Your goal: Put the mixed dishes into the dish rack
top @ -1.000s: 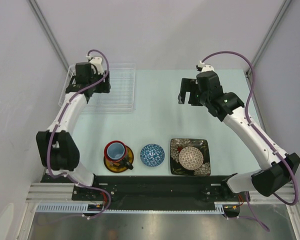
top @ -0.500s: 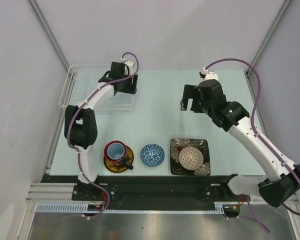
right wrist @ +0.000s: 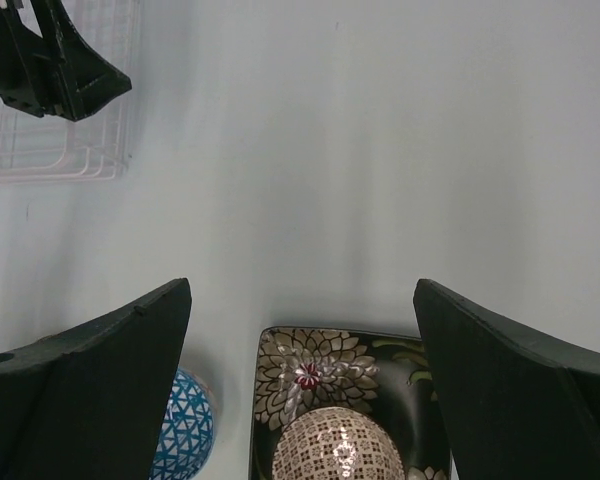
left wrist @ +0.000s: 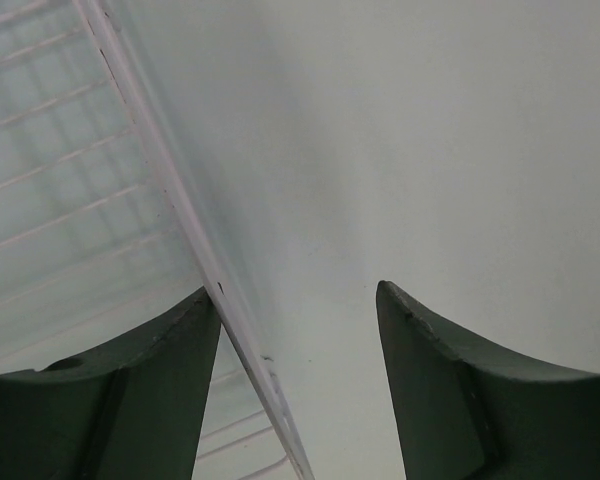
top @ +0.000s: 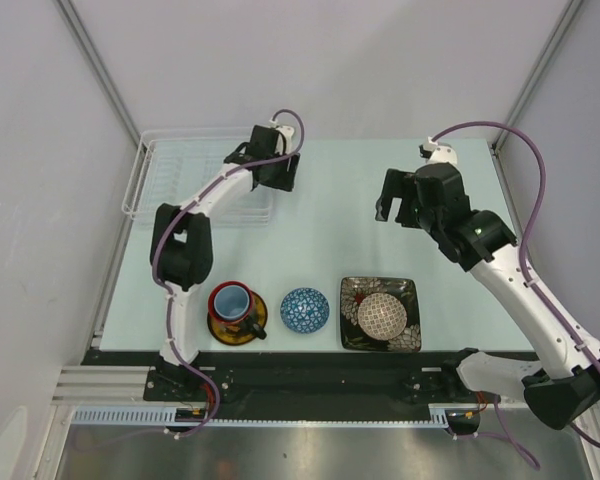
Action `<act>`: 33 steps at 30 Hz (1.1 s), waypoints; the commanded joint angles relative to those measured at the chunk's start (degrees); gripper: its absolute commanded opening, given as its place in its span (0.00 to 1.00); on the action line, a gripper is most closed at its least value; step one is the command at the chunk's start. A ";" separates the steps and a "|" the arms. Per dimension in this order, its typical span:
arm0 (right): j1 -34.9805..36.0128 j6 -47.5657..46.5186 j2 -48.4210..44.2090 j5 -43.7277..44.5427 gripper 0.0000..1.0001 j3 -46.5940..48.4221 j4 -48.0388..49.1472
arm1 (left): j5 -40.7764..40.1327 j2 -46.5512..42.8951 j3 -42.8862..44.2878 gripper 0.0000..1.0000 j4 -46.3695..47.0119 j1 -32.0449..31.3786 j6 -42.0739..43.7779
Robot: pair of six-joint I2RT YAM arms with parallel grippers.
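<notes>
The white wire dish rack (top: 175,180) stands at the far left on its clear tray. My left gripper (top: 265,168) hovers open and empty over the rack's right edge; in the left wrist view the rack's rim wire (left wrist: 180,210) runs between the fingers of my left gripper (left wrist: 292,292). The red mug (top: 230,298) sits on the yellow saucer (top: 252,328) at the front. The blue bowl (top: 305,310) is beside it. The beige netted bowl (top: 382,316) rests on the black floral plate (top: 355,295). My right gripper (top: 398,205) is open and empty, high above the plate (right wrist: 320,370), beige bowl (right wrist: 335,445) and blue bowl (right wrist: 185,425).
White walls with metal corner posts close the back and sides. A black rail runs along the table's near edge just in front of the dishes. The right wrist view shows the rack's corner (right wrist: 70,150) and my left gripper (right wrist: 50,60) at the upper left.
My left gripper has swung right from above the rack's middle to its right edge. My right gripper has shifted a little right. The dishes have not moved.
</notes>
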 commanded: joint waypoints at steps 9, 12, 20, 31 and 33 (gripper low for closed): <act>-5.31 1.19 -5.70 -0.89 1.00 -2.81 -1.11 | 6.06 3.78 6.05 0.67 -3.09 -7.94 -0.33; -6.19 1.80 -6.23 -1.24 1.00 -3.95 -1.28 | 8.87 3.51 7.54 0.67 -3.79 -10.93 -1.11; -7.78 2.42 -6.40 -0.80 1.00 -6.24 -1.19 | 14.32 2.03 16.85 0.68 -6.87 -16.29 -4.54; -8.04 3.83 -2.54 -3.43 1.00 -10.19 1.79 | 11.60 -7.55 18.80 0.79 -7.84 -7.26 -3.22; -8.05 4.35 -1.49 -5.45 1.00 -11.60 4.94 | 13.26 -10.01 14.95 0.79 -6.09 -0.67 -4.89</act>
